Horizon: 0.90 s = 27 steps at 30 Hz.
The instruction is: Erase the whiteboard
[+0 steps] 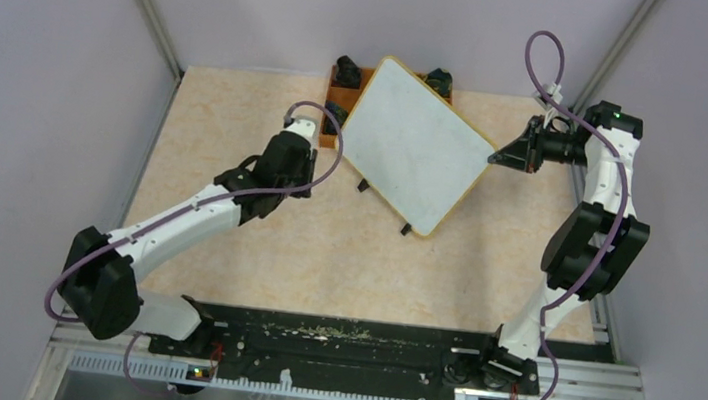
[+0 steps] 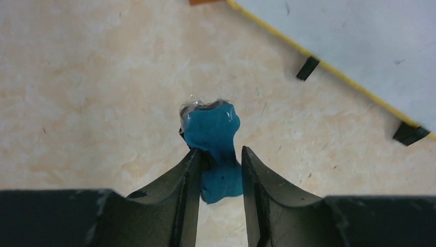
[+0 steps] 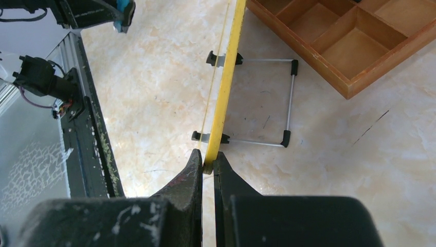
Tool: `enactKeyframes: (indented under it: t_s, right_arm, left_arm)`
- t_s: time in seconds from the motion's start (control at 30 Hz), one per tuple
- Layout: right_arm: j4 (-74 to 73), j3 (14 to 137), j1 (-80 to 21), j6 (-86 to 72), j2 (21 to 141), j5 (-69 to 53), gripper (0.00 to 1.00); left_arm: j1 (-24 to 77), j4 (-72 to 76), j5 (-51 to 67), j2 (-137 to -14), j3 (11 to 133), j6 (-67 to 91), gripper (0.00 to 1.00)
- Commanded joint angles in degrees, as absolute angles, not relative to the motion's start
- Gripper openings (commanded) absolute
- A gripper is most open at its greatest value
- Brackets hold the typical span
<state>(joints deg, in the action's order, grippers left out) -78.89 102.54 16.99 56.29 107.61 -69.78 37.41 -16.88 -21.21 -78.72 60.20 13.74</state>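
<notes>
Whiteboard (image 1: 415,145) has its yellow rim clamped between the fingers of the right hand (image 3: 208,158), and it stands tilted on its wire stand (image 3: 267,100) near the wooden tray (image 3: 355,82). The left hand (image 2: 218,157) grips a blue eraser (image 2: 212,131) over bare tabletop (image 2: 92,92), near the board's lower edge but apart from it. No writing shows on the white face, so wiping looks finished or nearly so; at most faint specks remain.
</notes>
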Motion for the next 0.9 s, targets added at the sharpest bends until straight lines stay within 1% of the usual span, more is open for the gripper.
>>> enactKeyframes:
  t_s: [0.0,0.23,0.43,0.63,0.87]
  right_arm:
    - [-82.5,102.5,14.6,58.7,106.6,-63.2,0.00]
    - [-83.5,102.7,14.6,59.6,106.0,-63.1,0.00]
    - [-83.7,102.3,14.6,59.6,105.2,-62.9,0.00]
    - [-83.4,101.5,14.6,59.5,104.5,-62.6,0.00]
    - [-82.8,101.2,14.6,58.9,104.4,-62.7,0.00]
  left_arm:
    - [36.4,-20.9,-19.4,-75.2,54.5,18.0,0.40]
    - [35.9,-18.7,-18.4,-75.8,48.5,20.3,0.40]
    - [35.3,-18.2,-18.2,-80.5,48.3,20.8,0.41]
    - [34.7,-18.0,-15.0,-84.8,49.3,21.0,0.45]
    - [34.8,-17.0,-12.9,-87.1,49.0,21.5,0.47]
